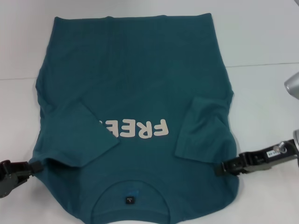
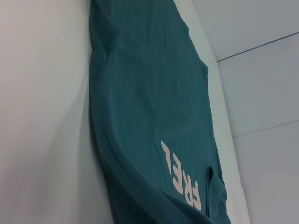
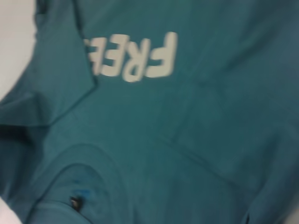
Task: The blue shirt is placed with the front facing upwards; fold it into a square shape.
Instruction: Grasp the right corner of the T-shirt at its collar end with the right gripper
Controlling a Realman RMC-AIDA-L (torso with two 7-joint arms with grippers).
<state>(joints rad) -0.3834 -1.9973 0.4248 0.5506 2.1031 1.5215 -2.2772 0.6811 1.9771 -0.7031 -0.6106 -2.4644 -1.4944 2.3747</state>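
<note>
Head view first. The blue shirt [image 1: 135, 102] lies flat on the white bench [image 1: 261, 42], front up, and fills most of the middle. Its neck is near the robot at 6 o'clock and its bottom hem is far away at 12 o'clock, so the cream word [image 1: 135, 128] on the chest reads upside down. Both short sleeves are already folded in over the chest, one at 8 o'clock and one at 4 o'clock. That looks like the first step done. The body is not folded yet, so I think most of the job is left before it is a square.

The left gripper [image 1: 33, 167] is at 8 o'clock, right at the edge of the shirt by the shoulder. The right gripper [image 1: 223, 168] is at 4 o'clock, at the other shoulder edge. The left jaws are together on the cloth, but I cannot tell if the right jaws are apart or together.

Left wrist view next. It looks along the shirt's side edge on the bench. The cloth is smooth and dark teal, with soft wrinkles.

Right wrist view last. It shows the chest word, one folded sleeve, and the round neck with a small dark label [image 3: 74, 201].
</note>
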